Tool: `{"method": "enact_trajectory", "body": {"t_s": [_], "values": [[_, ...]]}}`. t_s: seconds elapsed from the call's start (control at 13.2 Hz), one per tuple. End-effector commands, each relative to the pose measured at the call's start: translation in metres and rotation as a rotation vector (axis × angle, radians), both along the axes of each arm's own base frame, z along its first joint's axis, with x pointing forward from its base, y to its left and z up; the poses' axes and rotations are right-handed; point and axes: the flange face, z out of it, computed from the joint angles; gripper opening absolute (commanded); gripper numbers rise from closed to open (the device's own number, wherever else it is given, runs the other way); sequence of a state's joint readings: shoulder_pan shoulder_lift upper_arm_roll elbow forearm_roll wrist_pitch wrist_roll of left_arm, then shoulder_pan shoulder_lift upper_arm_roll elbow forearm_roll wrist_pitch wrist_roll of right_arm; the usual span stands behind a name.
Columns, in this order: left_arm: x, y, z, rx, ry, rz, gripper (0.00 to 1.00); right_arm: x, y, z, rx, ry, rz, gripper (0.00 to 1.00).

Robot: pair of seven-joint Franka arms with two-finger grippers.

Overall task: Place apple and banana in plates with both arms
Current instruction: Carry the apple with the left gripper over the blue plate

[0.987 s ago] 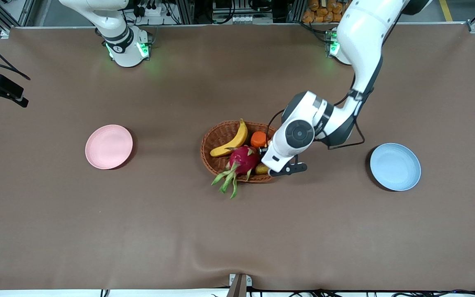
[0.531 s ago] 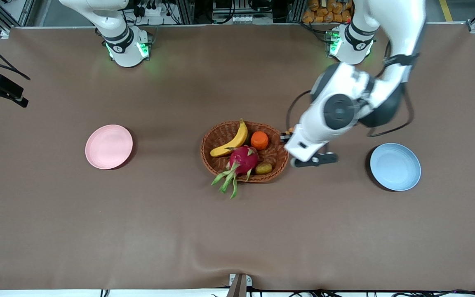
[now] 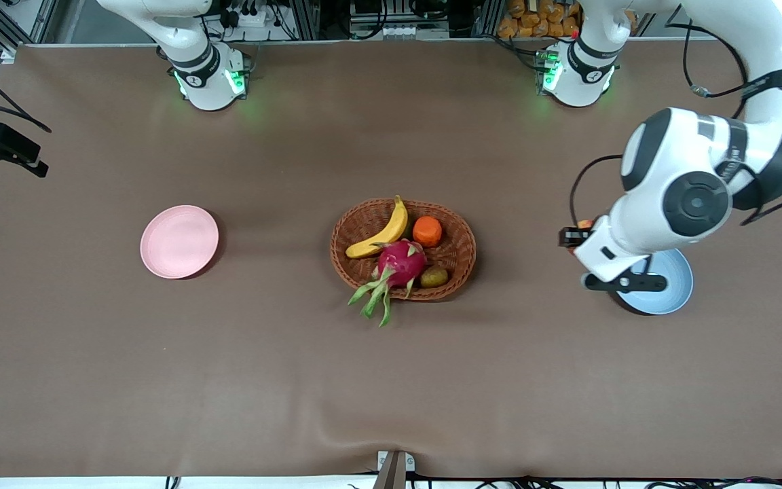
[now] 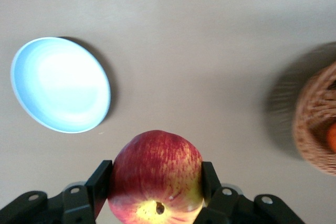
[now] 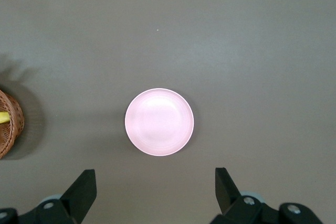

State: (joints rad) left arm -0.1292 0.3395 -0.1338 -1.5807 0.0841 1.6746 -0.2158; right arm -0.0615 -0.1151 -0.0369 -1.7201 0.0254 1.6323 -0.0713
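Observation:
My left gripper [image 3: 575, 238] is shut on the red and yellow apple [image 4: 156, 177], held between both fingers [image 4: 98, 184]. It hangs over the table just beside the pale blue plate [image 3: 671, 293], on the basket's side. The plate also shows in the left wrist view [image 4: 60, 84]. The banana [image 3: 381, 231] lies in the wicker basket [image 3: 462, 238]. My right gripper [image 5: 155, 190] is open and empty, high over the pale pink plate [image 5: 159, 121]; it shows at the left edge of the front view. The pink plate [image 3: 179, 241] sits toward the right arm's end.
The basket also holds an orange [image 3: 427, 231], a pink dragon fruit [image 3: 399, 263] and a small brownish fruit [image 3: 434, 276]. Its rim shows in both wrist views [image 4: 315, 124] [image 5: 10, 124]. My black right gripper is at the right arm's end.
My left arm has swung from the basket toward the blue plate, carrying the apple. The right arm has not moved.

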Motion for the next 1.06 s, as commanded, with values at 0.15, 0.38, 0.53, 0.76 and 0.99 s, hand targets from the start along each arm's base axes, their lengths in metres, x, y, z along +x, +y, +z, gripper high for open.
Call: {"method": "enact_trajectory", "body": {"t_s": [0.15, 0.38, 0.53, 0.76, 0.99], "values": [[-0.013, 0.098, -0.028, 0.047, 0.03, -0.018, 0.23, 0.02, 0.062, -0.033, 0.019, 0.107, 0.129, 1.0], [-0.026, 0.151, -0.062, 0.021, -0.021, -0.064, 0.22, 0.021, 0.12, -0.043, 0.014, 0.124, 0.221, 1.0], [-0.027, 0.185, -0.092, -0.004, -0.043, -0.078, 0.23, 0.025, 0.169, -0.053, 0.007, 0.121, 0.281, 1.0], [-0.026, 0.235, -0.138, -0.045, -0.034, -0.106, 0.22, 0.02, 0.239, -0.068, -0.005, 0.111, 0.178, 1.0], [-0.02, 0.249, -0.166, -0.07, -0.067, -0.149, 0.22, 0.013, 0.306, -0.095, -0.011, 0.107, 0.104, 1.0]]}}
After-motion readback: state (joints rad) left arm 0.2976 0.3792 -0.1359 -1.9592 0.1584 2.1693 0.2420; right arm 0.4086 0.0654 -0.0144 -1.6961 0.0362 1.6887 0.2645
